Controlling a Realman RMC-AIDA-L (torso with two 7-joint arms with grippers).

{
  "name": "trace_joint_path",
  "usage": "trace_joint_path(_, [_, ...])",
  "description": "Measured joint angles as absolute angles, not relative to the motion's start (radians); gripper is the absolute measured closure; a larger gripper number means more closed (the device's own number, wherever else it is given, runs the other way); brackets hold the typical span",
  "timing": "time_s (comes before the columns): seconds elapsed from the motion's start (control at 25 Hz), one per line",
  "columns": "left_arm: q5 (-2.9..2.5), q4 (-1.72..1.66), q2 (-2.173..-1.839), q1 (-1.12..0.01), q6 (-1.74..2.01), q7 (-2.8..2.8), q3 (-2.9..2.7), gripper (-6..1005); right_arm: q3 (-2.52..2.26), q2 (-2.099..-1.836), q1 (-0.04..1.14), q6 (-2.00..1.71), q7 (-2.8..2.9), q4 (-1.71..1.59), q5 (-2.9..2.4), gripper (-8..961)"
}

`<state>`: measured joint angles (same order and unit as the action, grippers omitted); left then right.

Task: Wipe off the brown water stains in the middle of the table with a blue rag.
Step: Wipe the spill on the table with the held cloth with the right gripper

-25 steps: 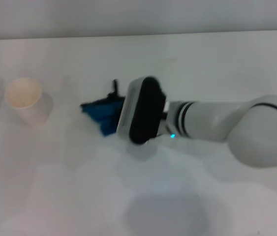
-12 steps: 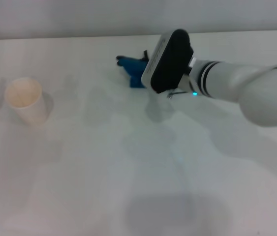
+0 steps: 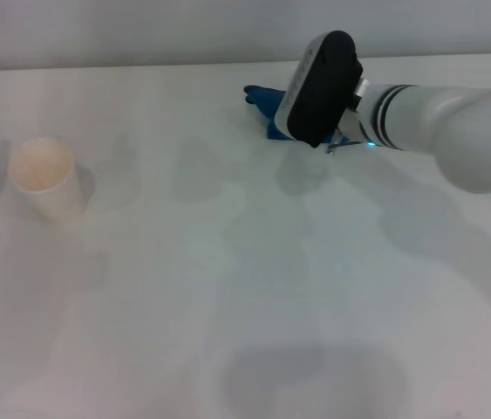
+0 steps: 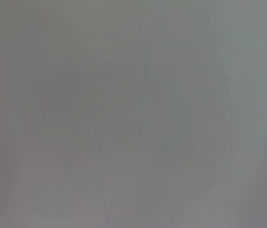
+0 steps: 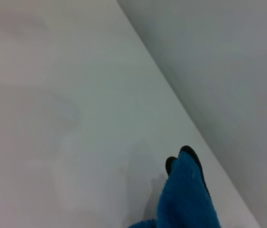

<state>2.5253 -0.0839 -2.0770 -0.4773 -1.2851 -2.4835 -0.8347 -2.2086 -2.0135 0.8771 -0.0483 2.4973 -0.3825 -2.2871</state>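
Blue rag [image 3: 268, 108] hung bunched at the far side of the table [image 3: 228, 288], poking out to the left of the right gripper [image 3: 302, 118], which appeared to hold it; how far its fingers stood apart could not be told. A cream paper cup [image 3: 44, 179] stood far left.

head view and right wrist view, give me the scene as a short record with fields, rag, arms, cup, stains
blue rag: at the far side of the table, partly hidden behind the right arm's end; also seen in the right wrist view
right gripper: at the rag; fingers hidden
left arm: not in view
paper cup: upright on the robot's left, apart from the rag
brown water stains: none visible on the table
left wrist view: shows nothing recognisable
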Motion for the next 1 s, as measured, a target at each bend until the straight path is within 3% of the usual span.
trace_joint_path(0.36, [2.524,-0.084,-2.076,-0.481,-1.286,-2.483,-0.834,137,-2.170,-2.004,0.872,-0.151,2.497,-0.417,-2.313,897])
trace_joint_path(1.0, [2.527,-0.085,-2.077,-0.483,-1.285,-2.483,-0.829,138,-2.230,-2.024,0.731,-0.454,2.497,-0.873,-2.470,897])
